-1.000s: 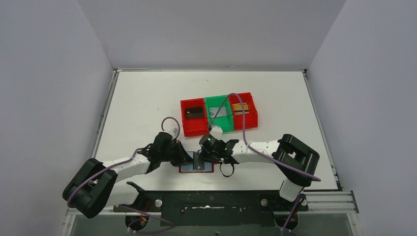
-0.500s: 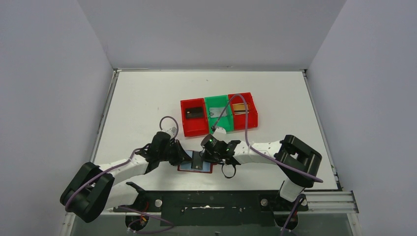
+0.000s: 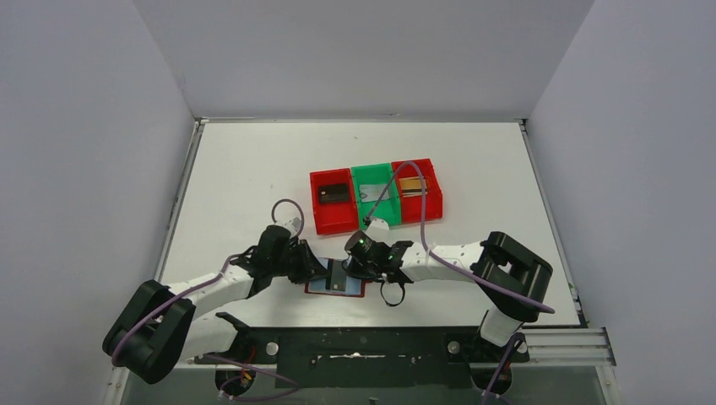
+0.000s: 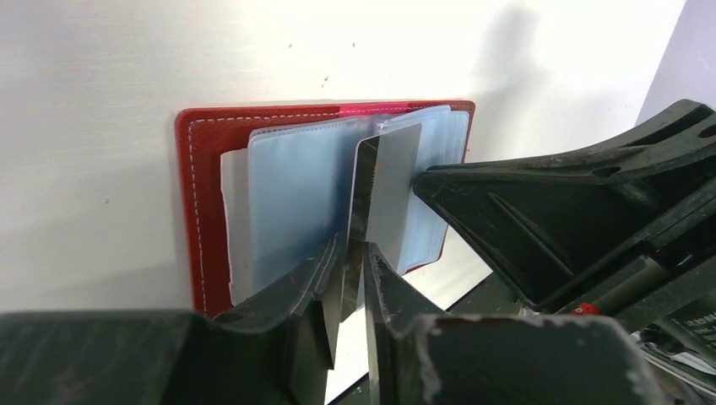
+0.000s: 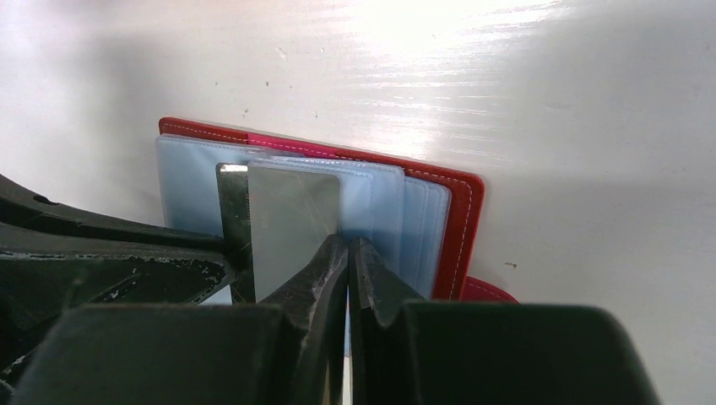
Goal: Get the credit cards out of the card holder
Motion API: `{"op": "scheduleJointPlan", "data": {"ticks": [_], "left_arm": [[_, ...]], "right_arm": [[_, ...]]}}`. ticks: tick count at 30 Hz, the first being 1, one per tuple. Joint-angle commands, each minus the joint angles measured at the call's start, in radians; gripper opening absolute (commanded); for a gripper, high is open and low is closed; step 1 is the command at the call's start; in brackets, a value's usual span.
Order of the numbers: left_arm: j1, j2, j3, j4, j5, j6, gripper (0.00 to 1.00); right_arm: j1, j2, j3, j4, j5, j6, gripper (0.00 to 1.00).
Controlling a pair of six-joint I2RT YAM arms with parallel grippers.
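Observation:
The card holder (image 3: 314,290) lies open on the table at the near edge, dark red with pale blue sleeves (image 4: 295,194). My left gripper (image 4: 355,249) is starting to open around a silvery-grey credit card (image 4: 393,190), dark on its other face, which stands on edge partly out of a sleeve. My right gripper (image 5: 348,245) is shut on the edge of a pale blue sleeve (image 5: 380,211) right beside that card (image 5: 291,219). In the top view the left gripper (image 3: 323,272) and the right gripper (image 3: 350,268) face each other over the holder, with the card (image 3: 337,276) between them.
Three joined bins stand behind the holder. The left red bin (image 3: 318,215) holds a dark card, the green bin (image 3: 390,209) a silvery one, the right red bin (image 3: 435,202) a gold one. The table's near edge is just in front of the holder.
The holder and both grippers have barely moved. The left gripper has started to open around the card.

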Motion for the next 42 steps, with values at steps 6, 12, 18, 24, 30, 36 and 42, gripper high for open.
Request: {"op": "scheduleJointPlan", "data": {"ticks": [6,12,18,24,30,36,42], "left_arm": [[0.007,0.043,-0.002,0.18,0.078,-0.062,0.33],[0.006,0.07,-0.009,0.151,0.05,-0.059,0.37],[0.006,0.079,-0.031,0.15,0.028,-0.048,0.38],[0.006,0.115,-0.031,0.2,0.066,-0.054,0.3],[0.007,0.067,-0.062,0.189,0.028,-0.07,0.2],[0.01,0.041,-0.065,0.167,0.015,-0.067,0.04],[0.023,0.003,-0.056,0.118,0.001,-0.056,0.0]], "right_arm": [[0.0,0.026,-0.029,-0.118,0.031,-0.023,0.01],[-0.009,0.028,-0.043,-0.094,0.009,-0.023,0.01],[-0.01,0.027,-0.047,-0.088,0.007,-0.021,0.01],[-0.014,0.036,-0.046,-0.081,-0.003,-0.023,0.01],[-0.015,0.036,-0.047,-0.086,-0.001,-0.018,0.01],[-0.019,0.035,-0.046,-0.089,-0.001,-0.015,0.01],[-0.023,0.033,-0.051,-0.089,-0.001,-0.015,0.01]]}}
